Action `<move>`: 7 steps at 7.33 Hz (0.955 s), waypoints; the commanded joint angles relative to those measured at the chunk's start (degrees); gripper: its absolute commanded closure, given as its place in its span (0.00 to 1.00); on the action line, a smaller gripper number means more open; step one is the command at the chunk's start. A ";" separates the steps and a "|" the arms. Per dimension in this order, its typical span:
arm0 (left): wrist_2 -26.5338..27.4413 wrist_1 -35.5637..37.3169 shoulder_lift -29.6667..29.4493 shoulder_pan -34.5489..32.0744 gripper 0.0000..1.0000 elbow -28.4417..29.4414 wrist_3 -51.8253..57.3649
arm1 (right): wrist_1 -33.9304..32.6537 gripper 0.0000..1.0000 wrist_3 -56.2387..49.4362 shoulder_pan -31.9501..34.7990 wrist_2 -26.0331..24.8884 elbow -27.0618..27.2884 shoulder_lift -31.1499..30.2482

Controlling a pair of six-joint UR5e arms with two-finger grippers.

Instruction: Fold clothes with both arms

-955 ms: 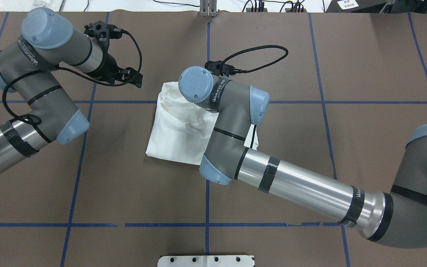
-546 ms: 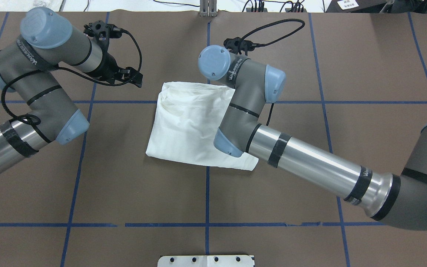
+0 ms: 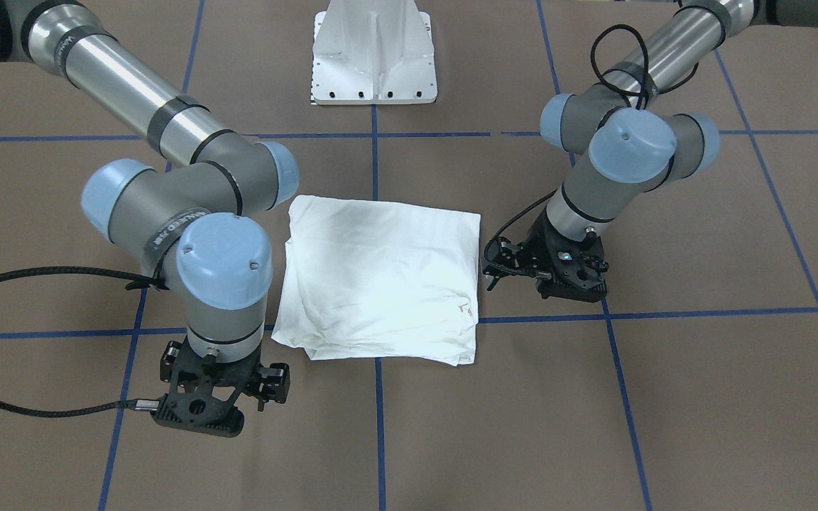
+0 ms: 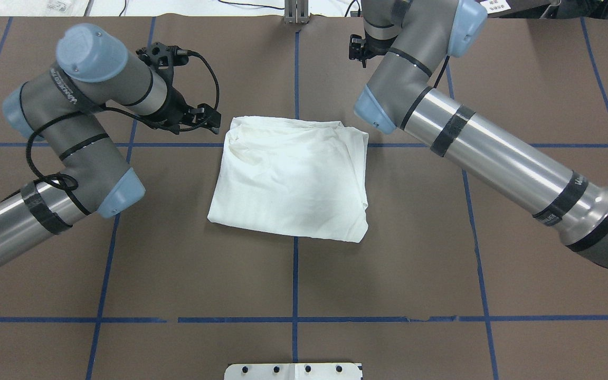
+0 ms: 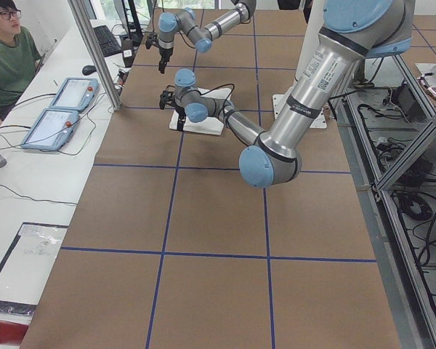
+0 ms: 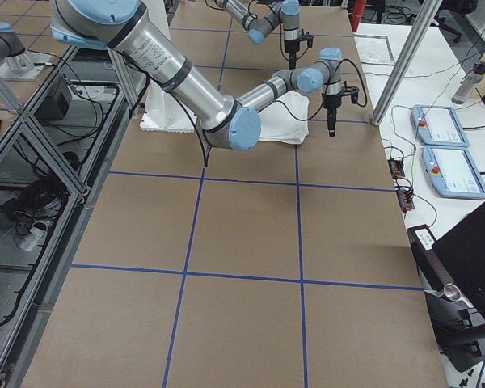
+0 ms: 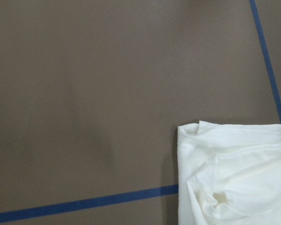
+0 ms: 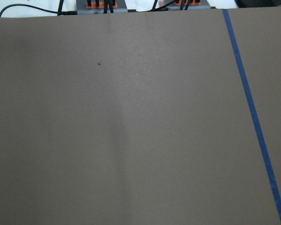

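As folded shirt [image 3: 380, 277] lies between left claw [image 3: 566, 278] and right claw [image 3: 203, 406], untouched, spread: cannot tell.

T-shirt [image 4: 288, 179]: matt cloth. Right arm [image 4: 499, 158]: glossy metal. Table [image 4: 177, 274]: matt, smooth.

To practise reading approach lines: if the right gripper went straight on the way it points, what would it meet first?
Probably the bare brown table: the right gripper points down beside the T-shirt, not over it.
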 commanded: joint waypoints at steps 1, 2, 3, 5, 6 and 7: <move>6.45 6.19 -3.72 4.29 0.00 1.48 -3.35 | 0.11 0.00 -5.21 2.96 7.35 5.70 -4.59; 7.26 6.75 -4.61 5.17 0.00 3.14 -3.35 | 1.07 0.00 -5.22 2.97 7.36 6.51 -5.74; 9.18 6.75 -5.92 5.18 0.00 5.68 -3.35 | 2.21 0.00 -5.22 2.97 7.44 6.52 -6.28; 9.47 6.66 -7.95 5.18 0.00 10.26 -3.26 | 2.57 0.00 -5.13 2.88 7.36 6.60 -6.72; 9.38 6.66 -8.05 5.18 0.00 10.28 -2.91 | 2.57 0.00 -5.13 2.88 7.36 6.60 -6.72; 9.29 6.66 -8.13 5.18 0.00 10.28 -2.91 | 2.66 0.00 -5.13 2.88 7.36 6.60 -6.81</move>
